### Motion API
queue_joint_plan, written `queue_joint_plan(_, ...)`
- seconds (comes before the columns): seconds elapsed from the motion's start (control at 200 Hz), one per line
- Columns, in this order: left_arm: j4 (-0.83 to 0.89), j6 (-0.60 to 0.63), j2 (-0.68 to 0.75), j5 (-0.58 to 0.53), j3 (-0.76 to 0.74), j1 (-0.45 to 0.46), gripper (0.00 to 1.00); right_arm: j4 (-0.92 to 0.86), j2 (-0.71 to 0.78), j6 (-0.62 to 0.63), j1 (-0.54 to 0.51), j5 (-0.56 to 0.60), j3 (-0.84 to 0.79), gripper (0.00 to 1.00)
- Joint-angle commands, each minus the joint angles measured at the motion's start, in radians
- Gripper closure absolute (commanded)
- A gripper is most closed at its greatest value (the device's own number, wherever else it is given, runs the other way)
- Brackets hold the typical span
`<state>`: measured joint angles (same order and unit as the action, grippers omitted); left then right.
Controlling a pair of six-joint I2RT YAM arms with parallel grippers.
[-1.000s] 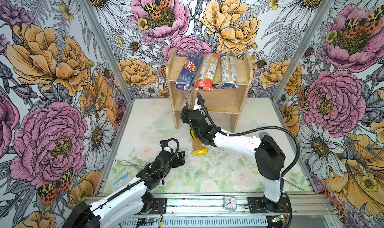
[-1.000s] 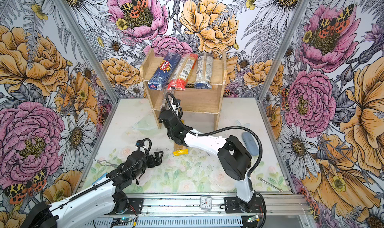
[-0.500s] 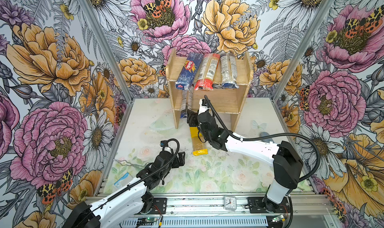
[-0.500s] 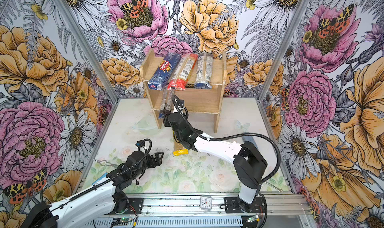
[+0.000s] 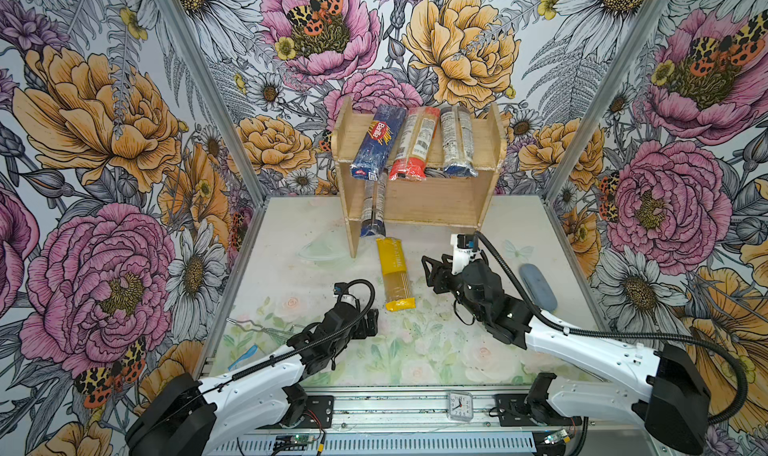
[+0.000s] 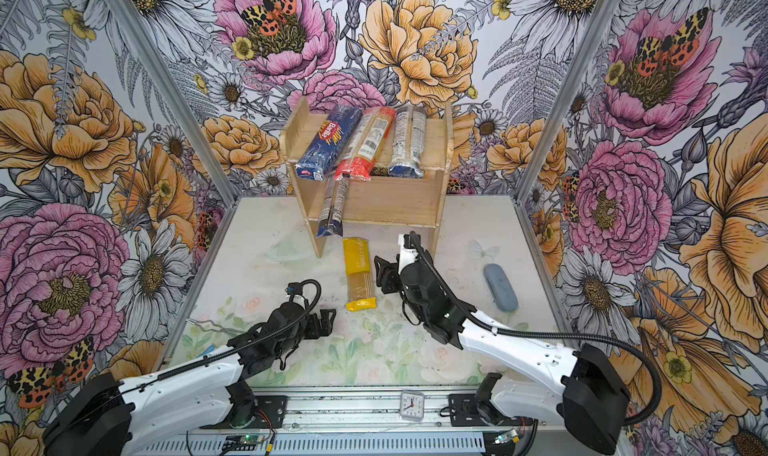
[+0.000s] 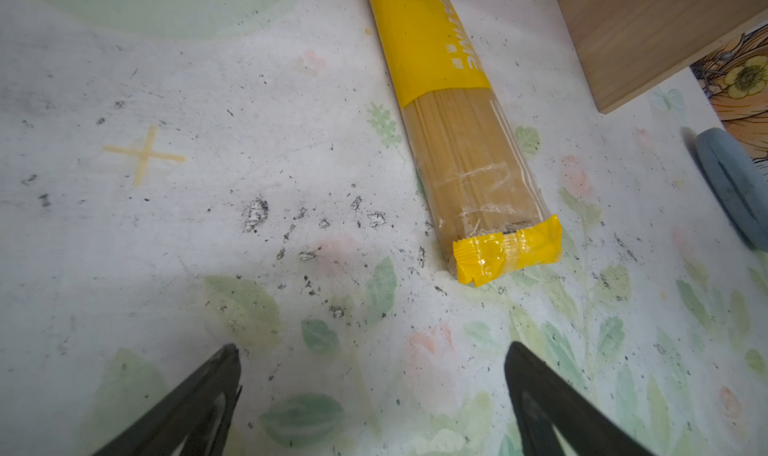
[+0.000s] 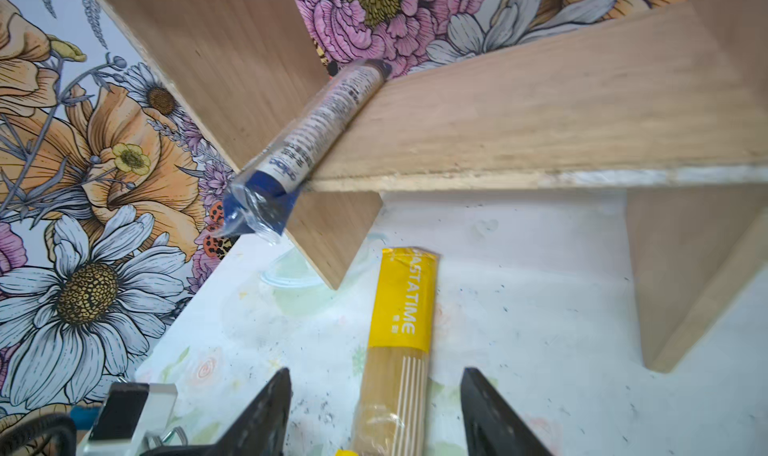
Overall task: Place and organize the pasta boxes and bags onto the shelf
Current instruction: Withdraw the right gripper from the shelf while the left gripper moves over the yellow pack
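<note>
Nearest, the left pincer point(image 5: 372, 323) hangs low over the worktop point(image 5: 436, 350) with its jaws spread wide and nothing between them. Its wrist view shows dark fingertips point(image 7: 212, 387) framing bare, scuffed surface. The yellow-ended bag point(image 7: 469, 154) lies beyond them and to the right, apart. That bag lies flat on the worktop, running near to far, its far end just beside the shelf's left leg. In both top views the right pincer point(image 5: 432, 269) sits just right of the bag's middle, jaws spread and gripping nothing. From its wrist camera the bag's clear section runs up between the fingertips point(image 8: 270, 404); whether they touch it cannot be told. That view cuts off the bag's near end, while the left wrist view shows the crimped yellow end but loses the far one. A grey-blue oval object point(image 5: 538, 285) lies to the right, well apart. Farther back stands the shelf point(image 5: 436, 202). On its lower tier a slim dark-ended bag point(image 5: 372, 208) lies against the left side panel, its blue end jutting past the front edge. Its far part is hidden behind the packs above in both top views and shows only from the right wrist. On the top tier the Barilla box point(image 5: 376, 142), red-ended bag point(image 5: 413, 144) and second slim bag point(image 5: 457, 142) lie side by side.
</note>
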<state>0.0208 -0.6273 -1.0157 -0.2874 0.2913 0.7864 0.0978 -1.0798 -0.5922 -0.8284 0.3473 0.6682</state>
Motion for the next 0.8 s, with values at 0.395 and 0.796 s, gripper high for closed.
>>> queue_joint_plan(0.395, -0.029, -0.163, -0.463, -0.297, 0.338, 0.187, 0.01, -0.099, 0.22, -0.107, 0.092, 0.004, -0.199, 0.34)
queue_joint_plan(0.796, 0.212, -0.323, -0.721, -0.46, 0.616, 0.279, 0.01, -0.125, 0.279, -0.204, 0.263, -0.158, -0.319, 0.34)
